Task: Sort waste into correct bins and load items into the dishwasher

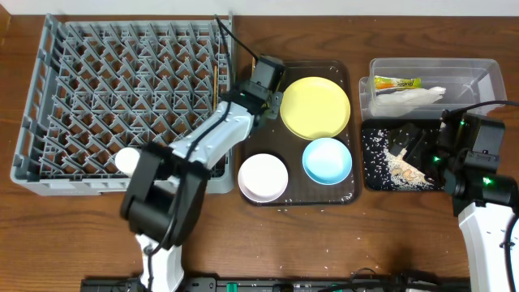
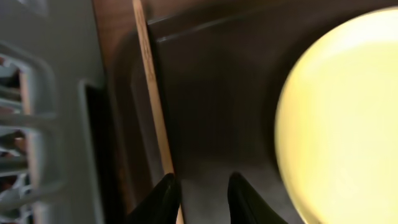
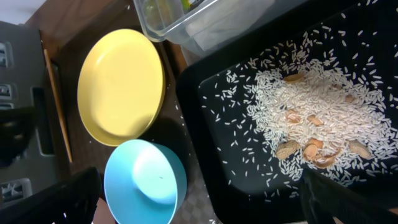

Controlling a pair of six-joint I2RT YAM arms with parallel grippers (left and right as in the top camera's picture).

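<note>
Brown wooden table (image 1: 49, 243). Grey dish rack (image 1: 49, 97) at left. The brown serving tray (image 1: 347, 75) mid-table carries a yellow plate (image 1: 315, 107), white bowl (image 1: 263, 177) and blue bowl (image 1: 327, 159).

My left gripper (image 2: 202, 196) is low at the serving tray's corner. Its fingers are a narrow gap apart with nothing between them, and a chopstick (image 2: 152, 93) lies just beside one.

My right gripper (image 1: 411, 144) is spread wide above the rice (image 3: 311, 118) in the black tray (image 1: 371, 180).

Napkin (image 1: 413, 99) and wrapper (image 1: 397, 82) sit in the clear tub (image 1: 486, 73). Wrapper print is too small to read.

left pincer (image 2: 202, 198): tips slightly parted | right pincer (image 3: 205, 202): tips spread wide
</note>
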